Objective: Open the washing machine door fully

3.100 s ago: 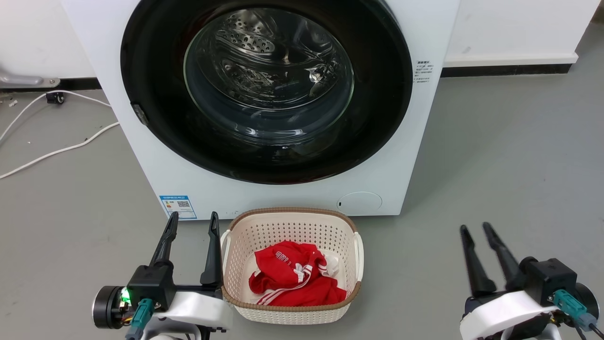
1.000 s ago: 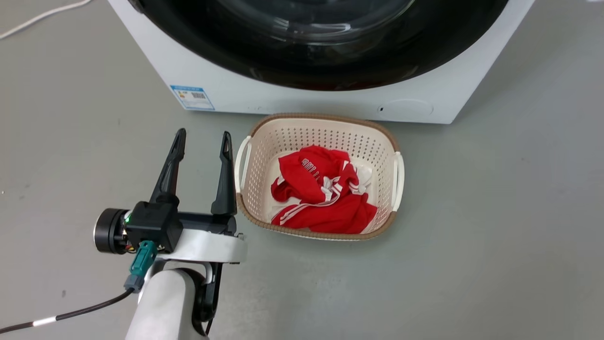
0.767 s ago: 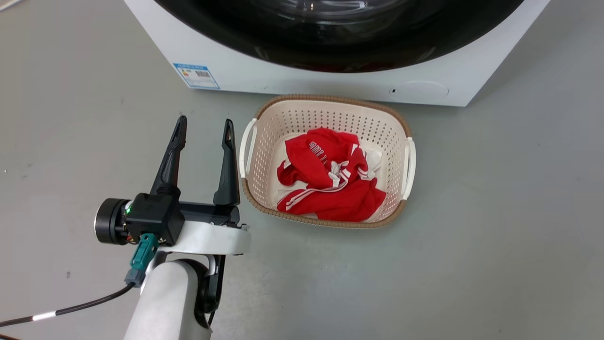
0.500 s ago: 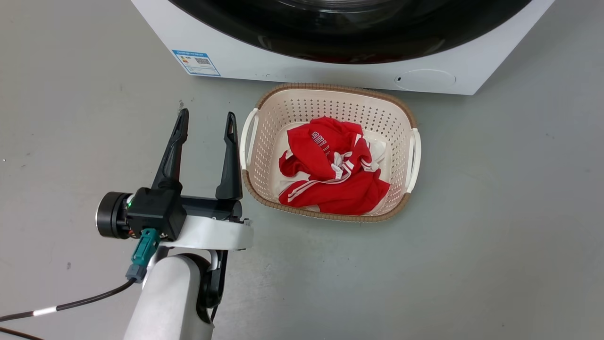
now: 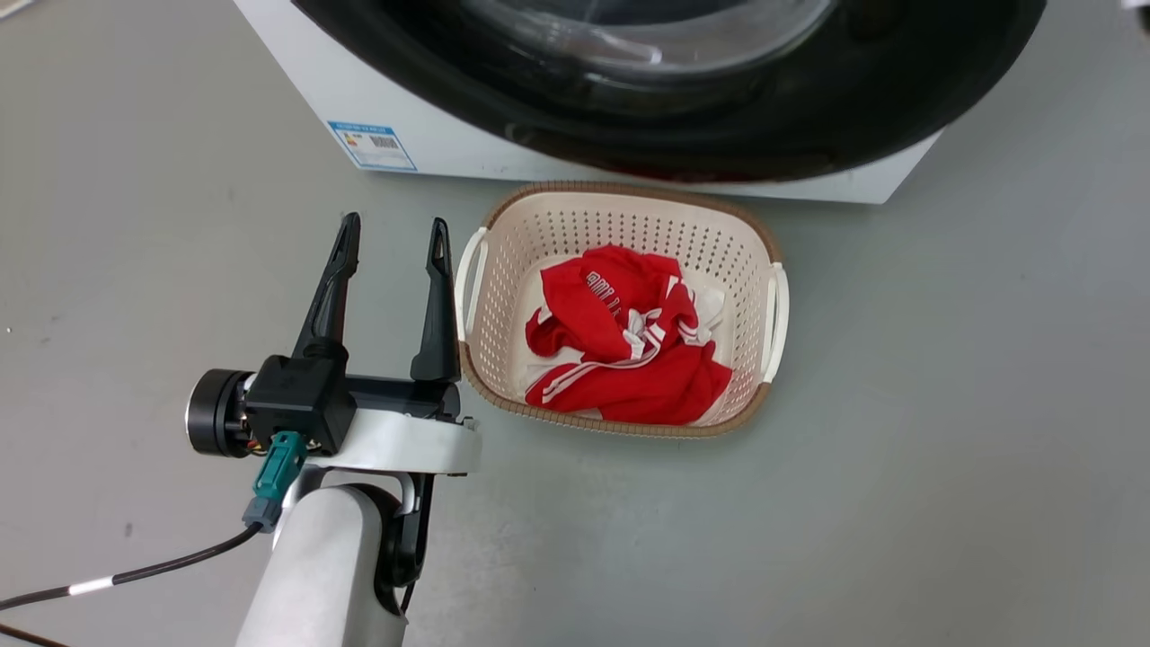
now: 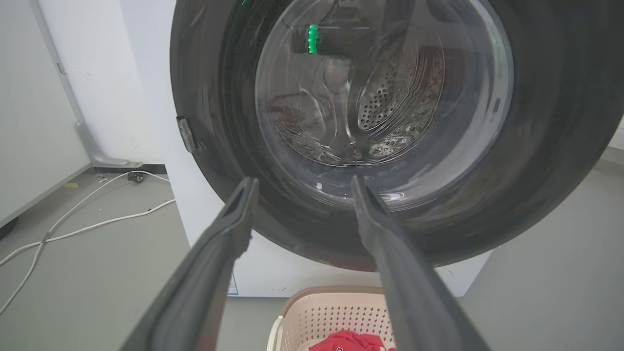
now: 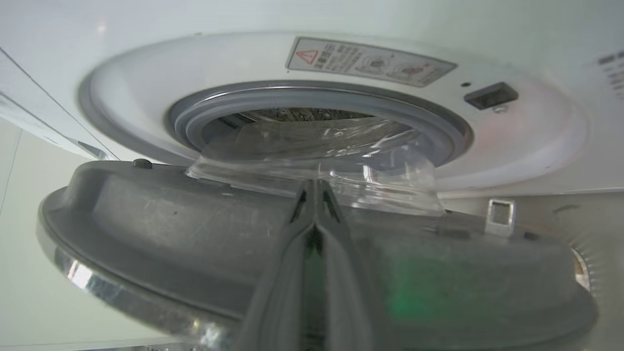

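Ajar washing machine door, left tool spread apart in front of it, right tool pinched together along its grey inner face.

Sticker on the washing machine bears a red warning triangle.
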Tool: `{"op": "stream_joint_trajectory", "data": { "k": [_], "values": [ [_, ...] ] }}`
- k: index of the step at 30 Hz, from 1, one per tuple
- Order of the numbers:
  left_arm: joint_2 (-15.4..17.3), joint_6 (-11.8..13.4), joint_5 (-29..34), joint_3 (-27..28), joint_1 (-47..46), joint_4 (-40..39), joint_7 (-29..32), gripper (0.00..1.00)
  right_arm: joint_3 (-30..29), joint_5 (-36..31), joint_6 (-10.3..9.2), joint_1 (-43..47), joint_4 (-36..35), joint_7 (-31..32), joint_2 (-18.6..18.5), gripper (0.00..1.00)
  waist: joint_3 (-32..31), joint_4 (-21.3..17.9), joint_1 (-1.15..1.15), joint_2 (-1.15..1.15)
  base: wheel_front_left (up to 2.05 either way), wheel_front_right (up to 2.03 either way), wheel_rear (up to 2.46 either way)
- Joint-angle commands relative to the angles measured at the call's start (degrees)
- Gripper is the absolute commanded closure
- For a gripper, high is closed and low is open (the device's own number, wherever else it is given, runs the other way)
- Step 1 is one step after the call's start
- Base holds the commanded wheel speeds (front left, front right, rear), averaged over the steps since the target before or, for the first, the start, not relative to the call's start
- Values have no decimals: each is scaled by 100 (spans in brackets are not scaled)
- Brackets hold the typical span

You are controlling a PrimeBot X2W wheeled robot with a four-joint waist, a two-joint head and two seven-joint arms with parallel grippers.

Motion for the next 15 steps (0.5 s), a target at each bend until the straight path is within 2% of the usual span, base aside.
{"op": "stream_joint_trajectory", "data": {
  "k": [1,8,15],
  "values": [
    [-2,-6,13,11,62,16,-14,0,21,42,1,157,-77,103,95,100,-98,-23,0,0,0,0,0],
    [-2,-80,82,107,272,149,-14,0,77,156,1,890,-614,604,168,100,-623,-103,0,0,0,0,0],
    [-2,-174,141,238,569,260,-14,0,224,253,1,1679,-1110,999,423,100,-1166,-227,0,0,0,0,0]
  ]
}}
